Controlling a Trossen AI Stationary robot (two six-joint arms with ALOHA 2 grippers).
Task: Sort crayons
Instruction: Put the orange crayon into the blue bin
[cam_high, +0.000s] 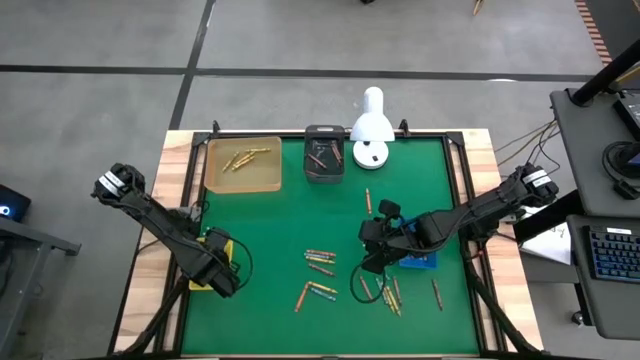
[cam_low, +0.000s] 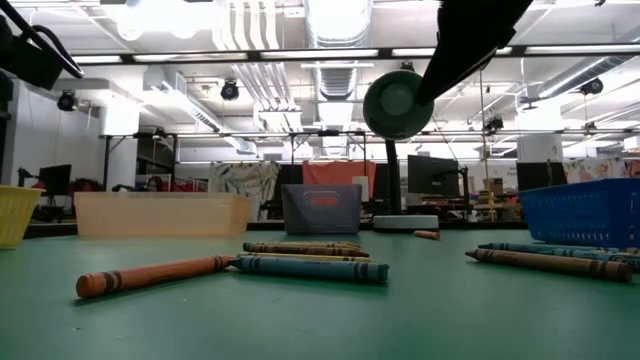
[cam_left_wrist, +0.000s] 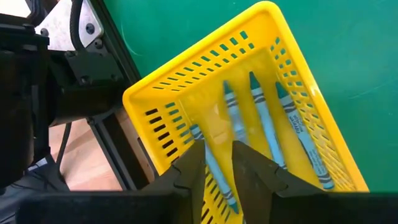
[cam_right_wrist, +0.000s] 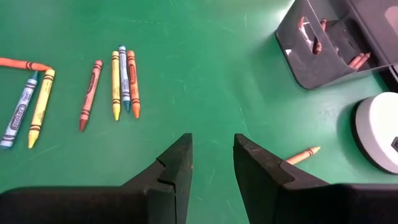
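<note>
The green counter (cam_high: 270, 230) sits under bright shop lights. The left hand (cam_left_wrist: 217, 163) hovers over the yellow basket (cam_left_wrist: 186, 81), fingers slightly parted and empty; blue crayons (cam_left_wrist: 267, 124) lie inside. Loose crayons (cam_high: 320, 262) are scattered mid-counter. The right hand (cam_right_wrist: 212, 163) hangs above bare felt, fingers apart, empty. The tan tray (cam_high: 243, 165) holds yellowish crayons; the dark bin's (cam_high: 323, 155) contents are hard to make out.
</note>
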